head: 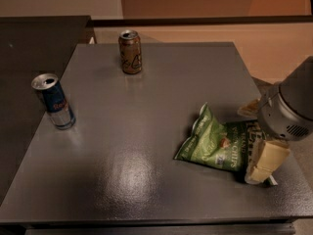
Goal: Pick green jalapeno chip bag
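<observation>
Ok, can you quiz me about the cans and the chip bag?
1. True or false: the green jalapeno chip bag lies on the right side of the table.
2. How many cans stand on the table?
3. Where is the tool? A) by the table's left edge B) at the bag's right end, fingers apart C) high above the middle
Key: 1 true; 2 two, a blue can and a brown can; 3 B.
</observation>
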Robot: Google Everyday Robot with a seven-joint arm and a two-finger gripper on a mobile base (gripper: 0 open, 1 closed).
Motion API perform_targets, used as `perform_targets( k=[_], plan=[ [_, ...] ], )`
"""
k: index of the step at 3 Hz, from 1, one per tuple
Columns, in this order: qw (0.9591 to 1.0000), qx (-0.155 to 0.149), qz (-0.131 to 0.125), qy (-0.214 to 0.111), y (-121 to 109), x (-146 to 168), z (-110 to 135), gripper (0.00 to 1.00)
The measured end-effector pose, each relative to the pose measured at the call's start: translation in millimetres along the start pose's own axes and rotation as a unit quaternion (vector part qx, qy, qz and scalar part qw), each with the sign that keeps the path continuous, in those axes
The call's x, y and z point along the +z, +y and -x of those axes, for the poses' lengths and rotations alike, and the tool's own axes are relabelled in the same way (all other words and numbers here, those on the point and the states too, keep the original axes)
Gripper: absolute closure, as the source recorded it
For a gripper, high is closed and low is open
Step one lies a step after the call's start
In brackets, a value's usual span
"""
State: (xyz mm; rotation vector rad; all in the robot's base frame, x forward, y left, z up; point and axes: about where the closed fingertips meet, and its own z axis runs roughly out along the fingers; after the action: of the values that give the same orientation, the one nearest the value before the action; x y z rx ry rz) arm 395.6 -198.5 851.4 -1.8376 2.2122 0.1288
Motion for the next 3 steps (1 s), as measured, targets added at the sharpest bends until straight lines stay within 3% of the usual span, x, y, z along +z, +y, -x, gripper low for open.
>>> perform_targets(
  k=[3],
  plan=[
    [0.9999,-0.004,0.001,-0.016,-1,-8,16,0.87]
  ],
)
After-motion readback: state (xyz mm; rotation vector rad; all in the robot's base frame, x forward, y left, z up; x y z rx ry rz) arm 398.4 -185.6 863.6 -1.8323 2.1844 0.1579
